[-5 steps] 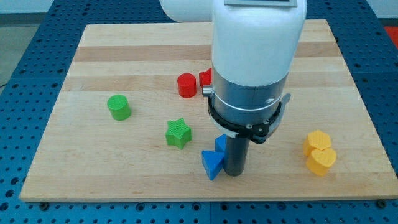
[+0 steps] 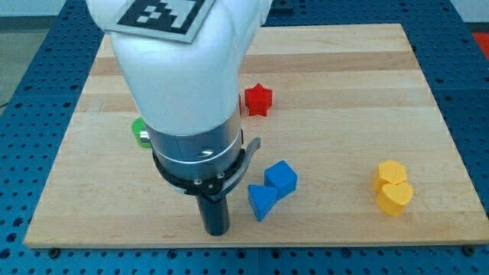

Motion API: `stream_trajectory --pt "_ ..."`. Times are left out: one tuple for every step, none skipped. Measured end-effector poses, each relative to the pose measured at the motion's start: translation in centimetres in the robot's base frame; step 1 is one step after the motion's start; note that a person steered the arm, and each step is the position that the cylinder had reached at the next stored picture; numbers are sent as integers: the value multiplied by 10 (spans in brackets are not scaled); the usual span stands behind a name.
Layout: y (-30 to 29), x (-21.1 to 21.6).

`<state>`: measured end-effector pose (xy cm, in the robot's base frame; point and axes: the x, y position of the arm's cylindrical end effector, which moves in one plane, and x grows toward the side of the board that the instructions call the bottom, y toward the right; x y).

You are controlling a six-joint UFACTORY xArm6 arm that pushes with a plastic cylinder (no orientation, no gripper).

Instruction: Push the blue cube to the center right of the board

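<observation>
The blue cube (image 2: 282, 179) sits at the board's lower middle, touching a blue triangular block (image 2: 260, 202) at its lower left. My tip (image 2: 215, 229) rests on the board near the bottom edge, left of the blue triangular block and apart from it. The cube lies up and to the right of my tip. The arm's large white and grey body covers the middle left of the board.
A red star block (image 2: 258, 99) lies above the middle. A green block (image 2: 140, 131) peeks out at the arm's left. Two yellow blocks (image 2: 390, 174) (image 2: 395, 198) touch each other at the lower right. The wooden board (image 2: 428, 114) sits on a blue perforated table.
My tip has moved left, from beside the blue blocks' right to their left. The arm now hides the green star and the red cylinder. The blue cube is now in full view.
</observation>
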<state>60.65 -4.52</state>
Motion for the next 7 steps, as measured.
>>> stream_trajectory --pt "57 0" --pt "73 -25" --pt "69 -53" --pt "76 -56" --pt "93 -96" --pt "104 -167" --pt "141 -179"
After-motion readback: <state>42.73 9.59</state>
